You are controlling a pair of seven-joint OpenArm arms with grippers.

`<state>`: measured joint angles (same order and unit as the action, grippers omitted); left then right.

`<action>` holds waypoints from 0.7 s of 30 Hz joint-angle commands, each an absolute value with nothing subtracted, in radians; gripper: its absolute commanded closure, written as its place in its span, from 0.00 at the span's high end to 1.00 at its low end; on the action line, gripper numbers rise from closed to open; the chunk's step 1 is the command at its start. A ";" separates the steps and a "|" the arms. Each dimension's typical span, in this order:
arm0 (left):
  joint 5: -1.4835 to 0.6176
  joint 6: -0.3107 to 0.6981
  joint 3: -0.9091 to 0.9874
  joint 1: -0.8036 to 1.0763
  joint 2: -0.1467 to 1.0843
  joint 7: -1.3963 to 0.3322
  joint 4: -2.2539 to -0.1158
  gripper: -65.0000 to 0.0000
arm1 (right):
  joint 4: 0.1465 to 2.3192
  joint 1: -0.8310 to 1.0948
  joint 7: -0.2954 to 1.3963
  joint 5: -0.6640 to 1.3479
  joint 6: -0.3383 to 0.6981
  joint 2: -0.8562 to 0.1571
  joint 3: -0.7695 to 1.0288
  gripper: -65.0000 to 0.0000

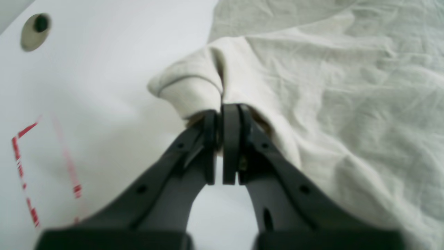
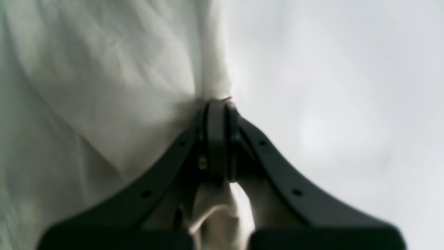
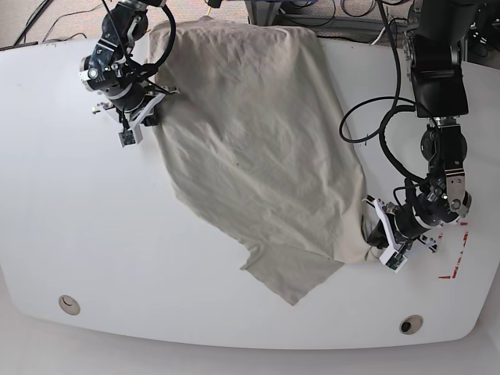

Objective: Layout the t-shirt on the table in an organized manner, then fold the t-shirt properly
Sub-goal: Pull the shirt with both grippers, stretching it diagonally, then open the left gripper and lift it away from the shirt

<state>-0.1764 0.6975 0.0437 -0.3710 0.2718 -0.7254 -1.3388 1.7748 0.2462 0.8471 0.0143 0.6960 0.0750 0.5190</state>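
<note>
**Two pincers, one diagonal of cloth**

Both pincers are clamped on the t-shirt (image 3: 258,148), at opposite ends of it. The left pincer (image 1: 222,114) has its jaws pressed together on a bunched fold at the cloth's edge, and from there the fabric spreads away from it in a wide wrinkled sheet. In the base view this left pincer (image 3: 375,234) sits low by the table's (image 3: 62,226) side edge, just beside the red-outlined mark (image 3: 457,254) and not far from the round hole (image 3: 410,323) at the nearest corner. The right pincer (image 2: 220,104) is likewise fully closed, with a pinch of cloth running through its jaws; bare table lies to one side of it and the shirt to the other. In the base view the right pincer (image 3: 144,105) is up by the far edge, toward the opposite far corner.

Between the two grips the shirt's long axis runs slantwise across the table, from that far corner to the side edge by the red mark. A loose flap trails off toward the near edge, held by neither arm, and the top of the shirt hangs over the far edge.

My judgement is that the next move is to let go: the pincers must open and release the cloth, staying about where they are. The trailing flap lies nearer the left arm.
</note>
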 commanded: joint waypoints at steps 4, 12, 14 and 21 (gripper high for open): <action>-0.193 0.698 0.024 -0.401 0.266 -0.700 -1.356 0.16 | 1.842 0.295 0.880 -0.002 0.698 0.096 0.518 0.00; -0.193 0.698 0.025 -0.401 0.268 -0.700 -1.356 0.63 | 1.844 0.291 0.880 -0.007 0.698 0.090 0.518 0.15; -0.193 0.698 0.025 -0.401 0.272 -0.700 -1.357 0.69 | 1.844 0.288 0.880 -0.005 0.698 0.081 0.518 0.24; -0.194 0.698 0.031 -0.417 0.332 -0.702 -1.359 0.71 | 1.842 0.260 0.880 -0.004 0.698 0.064 0.518 0.37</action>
